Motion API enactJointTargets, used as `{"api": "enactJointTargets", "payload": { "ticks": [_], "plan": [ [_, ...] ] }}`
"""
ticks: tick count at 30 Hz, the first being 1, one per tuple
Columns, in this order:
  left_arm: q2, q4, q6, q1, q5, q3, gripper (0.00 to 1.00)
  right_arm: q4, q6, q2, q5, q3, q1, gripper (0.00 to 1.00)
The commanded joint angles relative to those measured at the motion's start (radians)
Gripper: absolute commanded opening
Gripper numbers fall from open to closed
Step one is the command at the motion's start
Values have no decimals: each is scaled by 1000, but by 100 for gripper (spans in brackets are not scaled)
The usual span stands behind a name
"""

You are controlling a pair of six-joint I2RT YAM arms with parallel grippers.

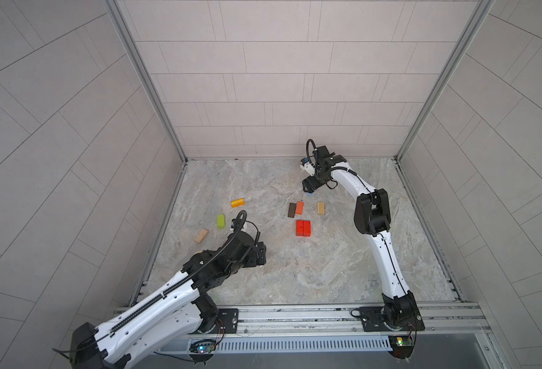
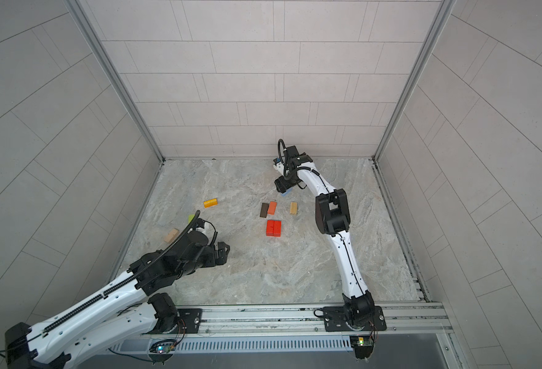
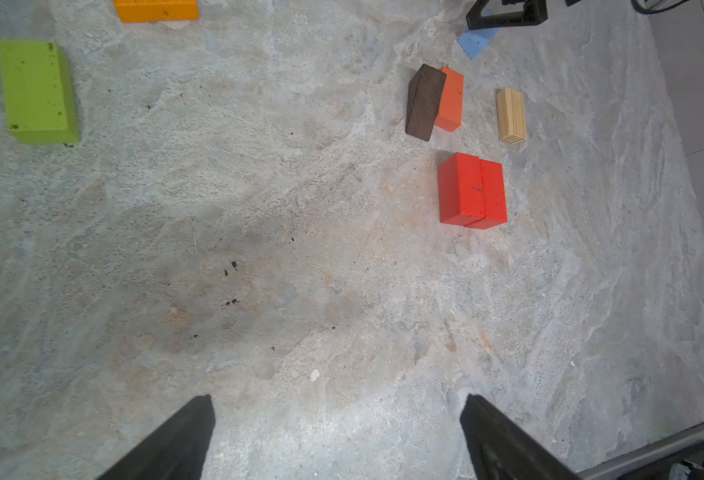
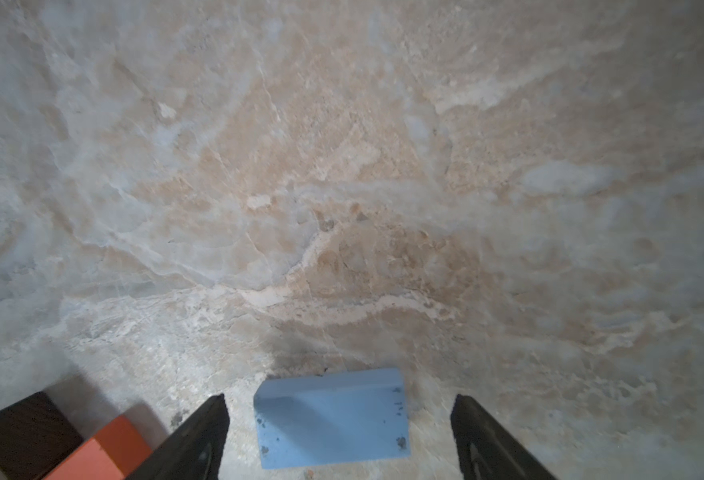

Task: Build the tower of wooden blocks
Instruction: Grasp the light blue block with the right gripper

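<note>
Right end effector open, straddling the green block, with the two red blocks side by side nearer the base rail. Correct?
Not quite: the block between the open right end effector fingers is the light blue block, as the right wrist view shows. The two red blocks do sit side by side.

- I see the bench (image 1: 295, 271) as marbled grey veined with beige.
- Two red blocks (image 1: 303, 228), side by side.
- One orange-red block (image 3: 450, 99) and one dark brown block (image 3: 425, 102) with visible grain.
- A light blue block (image 4: 331, 419), paint chipped at its corners.
- A lime green block (image 3: 36, 89), speckled dark.
- A yellow-orange block (image 1: 238, 202).
- Two natural tan blocks: one striped (image 3: 511, 115), one plain (image 1: 201, 235).
- Both tools' fingers (image 3: 175, 440) are black.
</note>
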Motion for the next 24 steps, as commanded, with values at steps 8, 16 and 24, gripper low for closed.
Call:
{"api": "enactJointTargets", "payload": {
  "ticks": [8, 16, 24],
  "plan": [
    [-37, 28, 2, -1, -82, 2, 100, -54, -21, 41, 5, 32, -6, 79],
    [-70, -16, -68, 0, -163, 35, 100, -70, 22, 25, 17, 18, -1, 57],
    [-42, -70, -11, 2, -185, 111, 100, -62, 241, -81, 71, -54, 9, 47]
  ]
}}
